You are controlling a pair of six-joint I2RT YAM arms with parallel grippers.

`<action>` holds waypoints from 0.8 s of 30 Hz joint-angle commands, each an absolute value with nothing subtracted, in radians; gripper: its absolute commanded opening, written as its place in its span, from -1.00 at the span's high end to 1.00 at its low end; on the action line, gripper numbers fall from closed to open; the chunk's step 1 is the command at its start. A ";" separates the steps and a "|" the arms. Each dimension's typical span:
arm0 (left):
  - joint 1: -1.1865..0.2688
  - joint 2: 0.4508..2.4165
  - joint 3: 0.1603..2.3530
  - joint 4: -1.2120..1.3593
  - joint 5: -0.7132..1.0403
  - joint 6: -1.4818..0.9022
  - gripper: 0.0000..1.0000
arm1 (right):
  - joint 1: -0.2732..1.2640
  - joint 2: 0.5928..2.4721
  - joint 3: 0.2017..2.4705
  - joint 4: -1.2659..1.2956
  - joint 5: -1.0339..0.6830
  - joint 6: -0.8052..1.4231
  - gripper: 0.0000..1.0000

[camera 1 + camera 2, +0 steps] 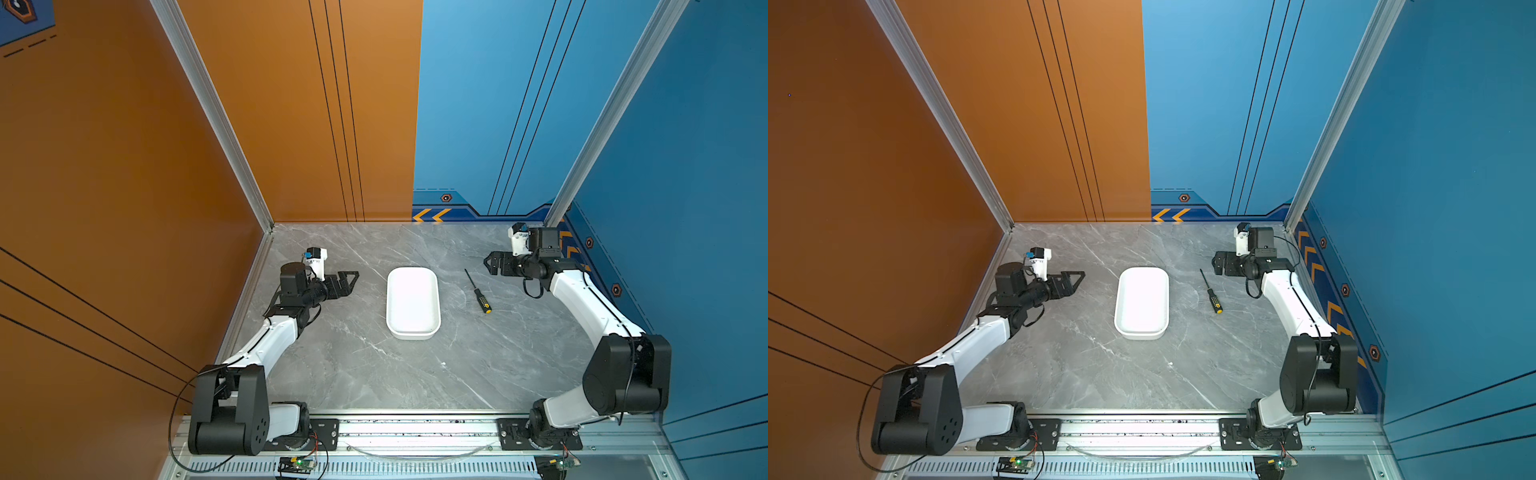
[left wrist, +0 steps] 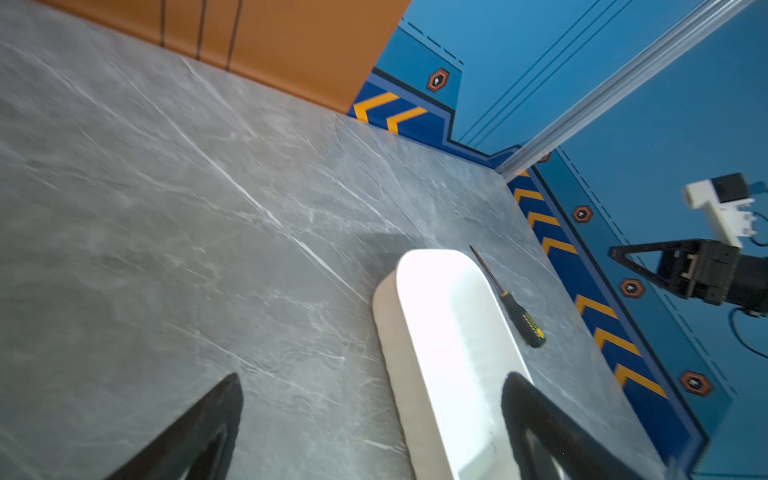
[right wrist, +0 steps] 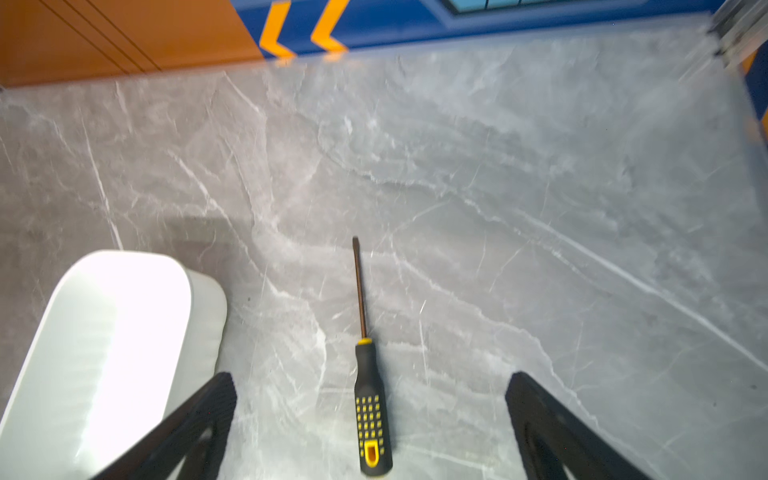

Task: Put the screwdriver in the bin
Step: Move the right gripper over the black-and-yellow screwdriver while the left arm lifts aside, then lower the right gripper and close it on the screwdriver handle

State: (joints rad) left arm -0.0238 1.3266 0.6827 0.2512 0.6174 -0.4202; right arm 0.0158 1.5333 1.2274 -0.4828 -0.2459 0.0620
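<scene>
A slim screwdriver (image 1: 478, 292) is seen lying flat on the grey marble-patterned tabletop (image 1: 353, 365), just to the right of the white bin (image 1: 412, 302) and clear of its rim in both top views. Its long axis runs nearly front to back, roughly parallel with the bin's long sides: the thin black shaft is pointed toward the back wall and tilted slightly leftward, while the yellow-capped handle is turned toward the front rail. In the right wrist view the screwdriver (image 3: 365, 365) is framed between the widely spread fingers of the right gripper (image 3: 372, 428), which is held above the table and grasps nothing. The right gripper (image 1: 492, 262) is shown beyond and to the right of the shaft tip, apart from it. The left gripper (image 1: 349, 279) is parked left of the bin, its jaws likewise parted and empty, as seen in the left wrist view (image 2: 374, 428). Nothing is seen inside the bin (image 1: 1142, 302).
</scene>
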 commanded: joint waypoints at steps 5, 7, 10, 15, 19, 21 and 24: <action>-0.060 1.396 0.732 0.227 0.851 -0.570 -0.96 | 0.018 1.629 1.327 -0.809 -0.258 0.017 -1.00; -0.067 1.419 0.739 0.229 0.888 -0.605 -0.96 | 0.018 1.671 1.357 -0.851 -0.241 0.020 -0.96; -0.081 1.437 0.737 0.227 0.903 -0.645 -0.96 | 0.020 1.726 1.389 -0.891 -0.243 0.014 -0.88; -0.093 1.485 0.743 0.225 0.935 -0.670 -0.96 | 0.027 1.783 1.401 -0.900 -0.267 0.010 -0.75; -0.105 1.512 0.745 0.225 0.942 -0.672 -0.96 | 0.041 1.811 1.407 -0.913 -0.295 -0.007 -0.71; -0.107 1.516 0.745 0.226 0.945 -0.671 -0.96 | 0.044 1.824 1.408 -0.919 -0.313 -0.022 -0.70; -0.108 1.515 0.745 0.226 0.948 -0.671 -0.96 | 0.044 1.859 1.426 -0.943 -0.327 -0.063 -0.70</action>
